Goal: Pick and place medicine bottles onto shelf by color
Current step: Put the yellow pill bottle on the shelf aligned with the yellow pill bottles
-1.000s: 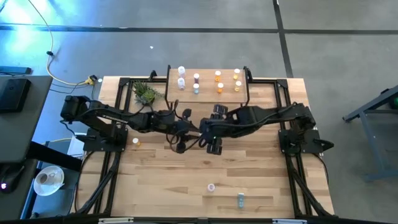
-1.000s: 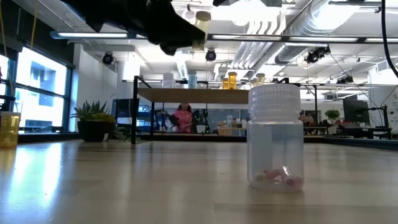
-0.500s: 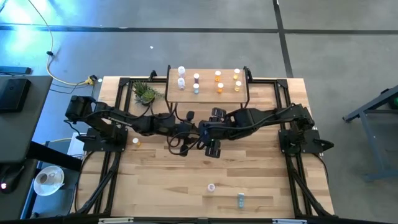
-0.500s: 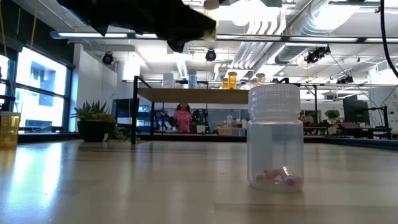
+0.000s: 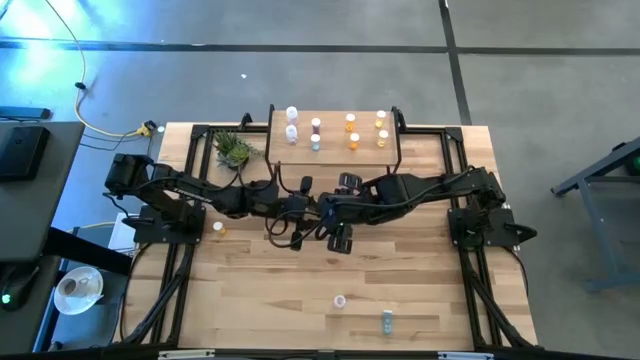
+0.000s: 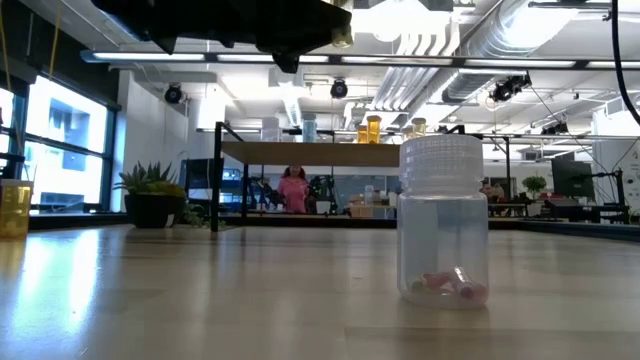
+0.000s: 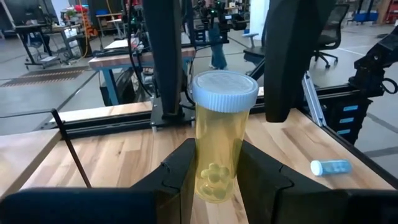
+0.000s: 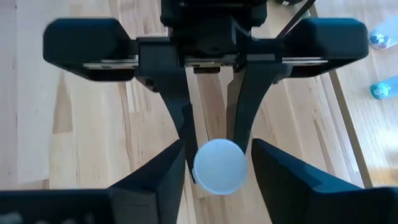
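Yellow bottle sits clamped upright in my left gripper, mid-table in front of the shelf. My right gripper straddles its white cap from above, fingers spread, not yet touching. Plant by the shelf's left end; pink bottle and blue bottle near the front edge.

A yellow-tinted bottle with a white ribbed cap stands upright and lifted over the middle of the table, with pale round pills in its bottom. On the light-wood shelf at the far edge stand white, pink, teal, orange and yellow bottles in short rows. Near the front edge a pink-tinted bottle stands upright, a teal one lies right of it, and a yellow one stands at the left.
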Tool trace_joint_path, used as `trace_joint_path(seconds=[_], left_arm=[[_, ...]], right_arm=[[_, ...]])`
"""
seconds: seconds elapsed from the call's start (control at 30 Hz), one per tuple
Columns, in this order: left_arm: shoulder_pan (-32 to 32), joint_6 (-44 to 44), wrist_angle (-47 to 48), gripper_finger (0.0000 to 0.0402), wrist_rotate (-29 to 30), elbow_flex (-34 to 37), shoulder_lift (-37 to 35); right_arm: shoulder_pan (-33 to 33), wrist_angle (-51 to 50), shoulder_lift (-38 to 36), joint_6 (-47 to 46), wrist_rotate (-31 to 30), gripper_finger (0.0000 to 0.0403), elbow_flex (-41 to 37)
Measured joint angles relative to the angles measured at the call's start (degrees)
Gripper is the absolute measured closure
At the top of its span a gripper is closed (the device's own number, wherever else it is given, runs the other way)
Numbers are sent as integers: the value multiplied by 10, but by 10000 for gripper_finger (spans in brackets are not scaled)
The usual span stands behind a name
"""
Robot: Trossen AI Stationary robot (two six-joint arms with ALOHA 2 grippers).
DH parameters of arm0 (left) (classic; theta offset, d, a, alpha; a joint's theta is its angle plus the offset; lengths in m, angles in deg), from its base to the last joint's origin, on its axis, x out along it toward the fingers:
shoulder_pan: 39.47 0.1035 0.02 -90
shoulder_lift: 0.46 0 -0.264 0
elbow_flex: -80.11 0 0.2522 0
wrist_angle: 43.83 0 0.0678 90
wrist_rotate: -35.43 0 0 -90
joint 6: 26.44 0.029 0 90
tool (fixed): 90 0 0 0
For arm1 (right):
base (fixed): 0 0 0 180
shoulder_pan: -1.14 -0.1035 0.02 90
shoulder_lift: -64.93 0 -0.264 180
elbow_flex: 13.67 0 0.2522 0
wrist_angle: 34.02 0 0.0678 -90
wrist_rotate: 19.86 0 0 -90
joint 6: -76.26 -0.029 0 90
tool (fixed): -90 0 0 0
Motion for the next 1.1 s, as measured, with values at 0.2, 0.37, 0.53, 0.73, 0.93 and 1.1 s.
trace_joint_path(seconds=[0.2, 0.37, 0.53, 0.73, 0.93, 1.1], left_arm=[[0, 1, 1, 312, 1, 0, 0], [1, 1, 0, 312, 1, 0, 0], [1, 1, -1, 312, 1, 0, 0], [1, 1, -1, 301, 1, 0, 0], [1, 0, -4, 245, 8, 0, 0], [1, -16, 0, 203, 56, 0, 0]], right_arm=[[0, 1, 0, -1, 0, 277, 0], [0, -2, 0, -1, -1, 296, 0], [0, -2, 0, -1, -2, 295, 0], [0, -2, -1, -1, -2, 294, 0], [0, -5, -1, 1, -15, 293, 0], [0, -5, -2, 6, -28, 293, 0]])
